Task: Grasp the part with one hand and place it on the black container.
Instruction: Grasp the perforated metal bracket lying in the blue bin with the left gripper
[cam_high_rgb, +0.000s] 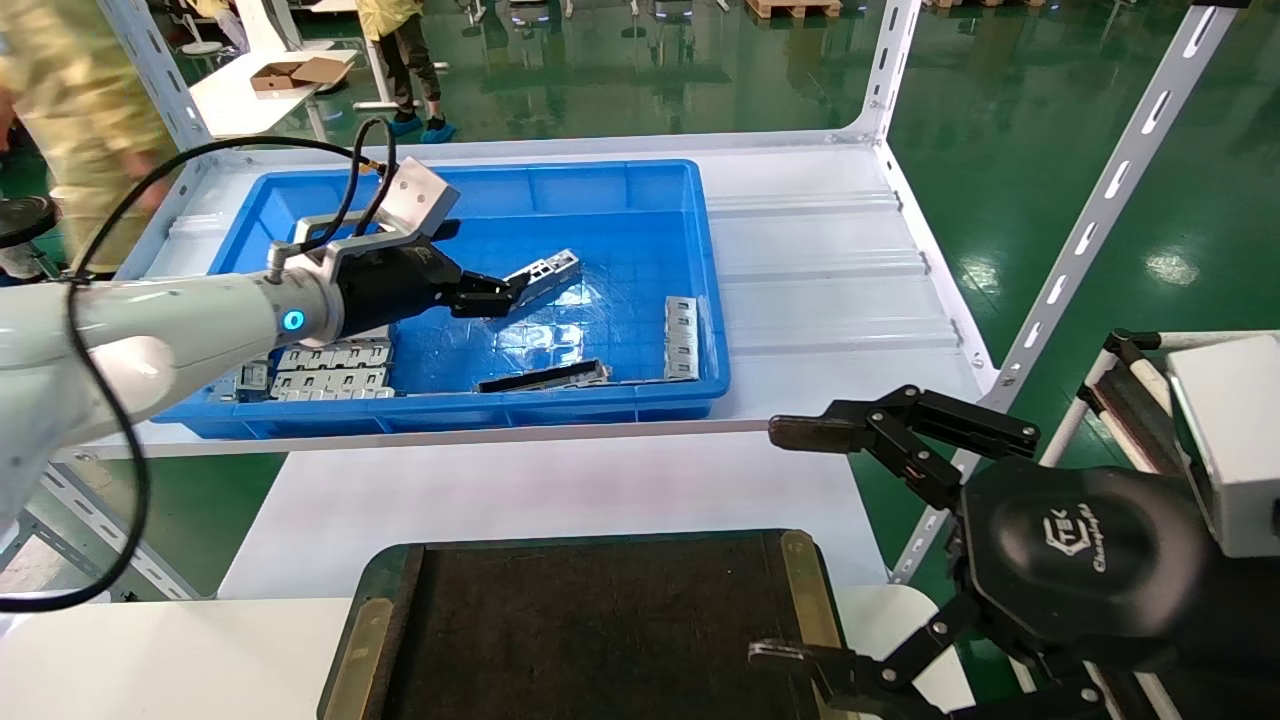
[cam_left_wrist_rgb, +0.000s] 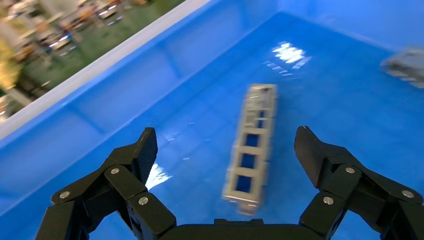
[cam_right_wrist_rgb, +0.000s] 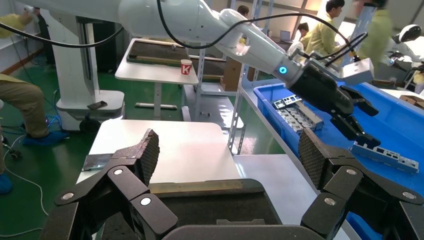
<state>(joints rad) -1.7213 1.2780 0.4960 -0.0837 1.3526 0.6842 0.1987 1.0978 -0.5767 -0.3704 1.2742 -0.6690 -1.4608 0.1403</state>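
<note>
The part (cam_high_rgb: 545, 272) is a slim silver-grey bar with rectangular cut-outs, lying on the floor of the blue bin. My left gripper (cam_high_rgb: 500, 293) is inside the bin, open, with its fingertips just short of the bar's near end. In the left wrist view the part (cam_left_wrist_rgb: 252, 145) lies lengthwise between the spread fingers of the left gripper (cam_left_wrist_rgb: 225, 132), untouched. The black container (cam_high_rgb: 590, 620) sits at the near edge, with nothing on the part of it in view. My right gripper (cam_high_rgb: 768, 541) is open and empty beside the container's right rim.
The blue bin (cam_high_rgb: 700, 200) also holds clustered grey pieces (cam_high_rgb: 330, 365) at its near left, a dark bar (cam_high_rgb: 540, 377) near its front wall and another grey piece (cam_high_rgb: 682, 335) at its right. White slotted shelf posts (cam_high_rgb: 1090, 215) stand to the right. People stand in the background.
</note>
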